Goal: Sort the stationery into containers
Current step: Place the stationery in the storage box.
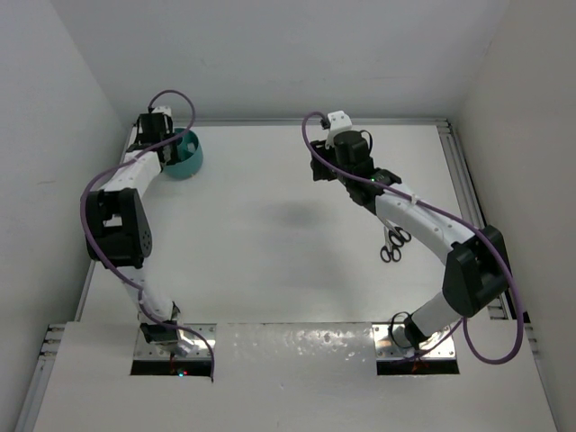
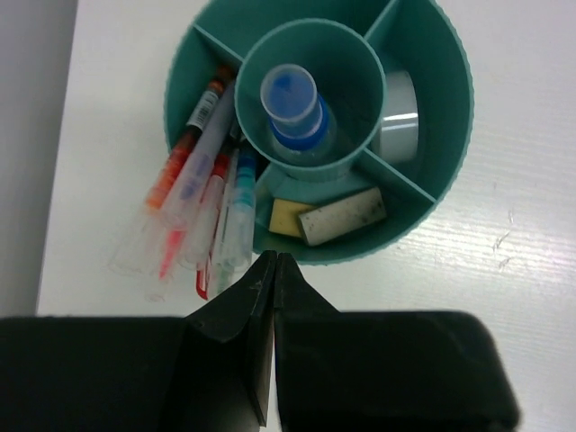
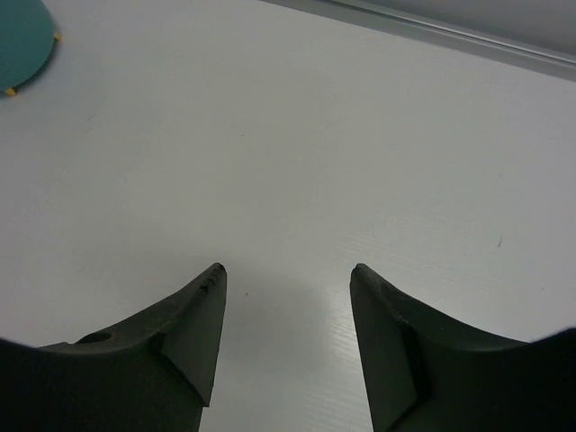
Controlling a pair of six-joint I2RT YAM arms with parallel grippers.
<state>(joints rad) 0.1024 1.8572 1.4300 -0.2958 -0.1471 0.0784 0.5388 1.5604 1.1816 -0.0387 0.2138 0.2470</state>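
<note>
Table (image 1: 270, 252): white, walled on three sides.
Left gripper (image 2: 273, 261): above near rim of tub, jaws pressed together, nothing held.
Right gripper (image 3: 288, 270): far centre, over bare table, jaws moderately apart, nothing between.
Teal tub (image 2: 450, 135): far left corner.
Scissors (image 1: 393, 245): on table at right, beside right arm, well apart from tub.
Pens (image 2: 202, 198): left compartment, leaning over rim.
Tape roll (image 2: 400, 117): right compartment.
Bottle (image 2: 292, 103): centre cup, upright.
Eraser (image 2: 342, 216): near compartment.

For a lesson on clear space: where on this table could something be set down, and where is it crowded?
Bare table between the teal tub and the scissors, also beneath the right gripper. Crowded: the tub's section of pens.
</note>
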